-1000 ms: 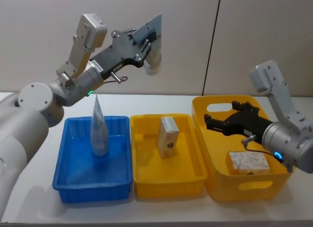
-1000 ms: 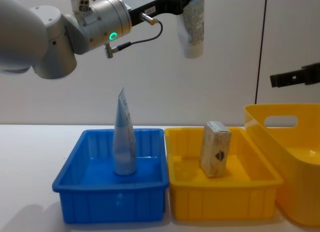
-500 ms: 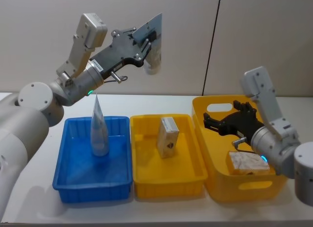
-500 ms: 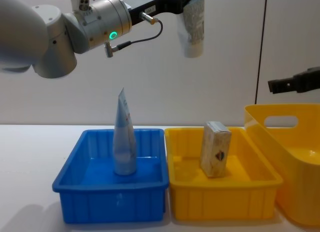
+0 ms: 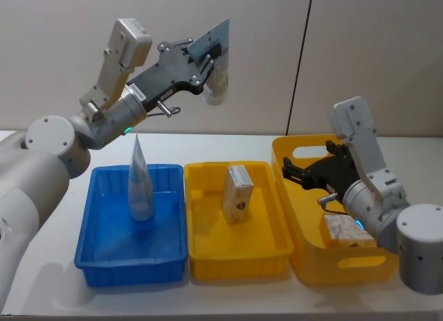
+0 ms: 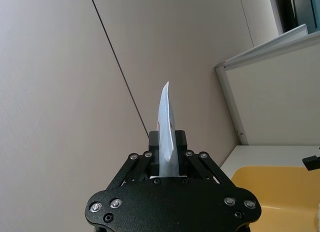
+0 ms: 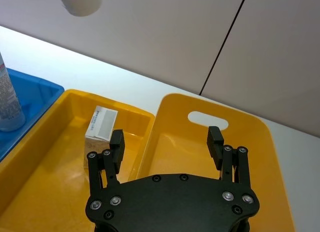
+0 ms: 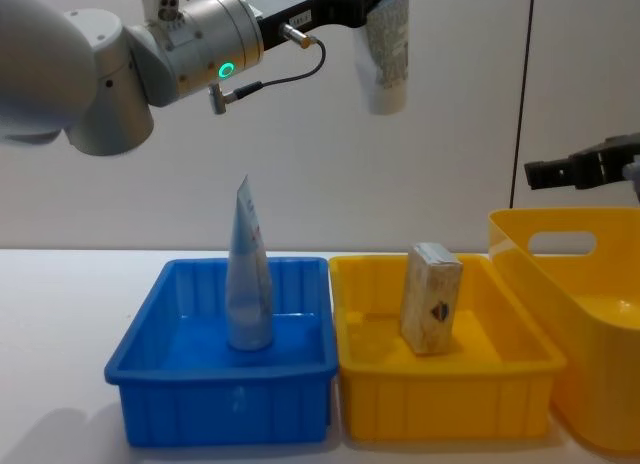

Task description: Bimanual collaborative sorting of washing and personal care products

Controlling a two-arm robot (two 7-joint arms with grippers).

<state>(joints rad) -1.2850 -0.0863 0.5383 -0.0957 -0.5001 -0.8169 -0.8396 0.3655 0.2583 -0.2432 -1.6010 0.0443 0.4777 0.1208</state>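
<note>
Left end effector point(image 5: 210, 58) pinching soft silvery tube point(image 5: 217, 82) aloft, right end effector point(image 7: 166, 137) splayed above glossy yellow basket point(image 5: 346, 267)

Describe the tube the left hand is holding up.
The tube is a soft, silvery-white pouch with bluish print that tapers to a flat, crimped end. The left hand pinches it near that flat end, which sticks out past the fingers. Its wider, round white cap end hangs downward. It is held high in the air, well above the table, and touches nothing but the hand.
</note>
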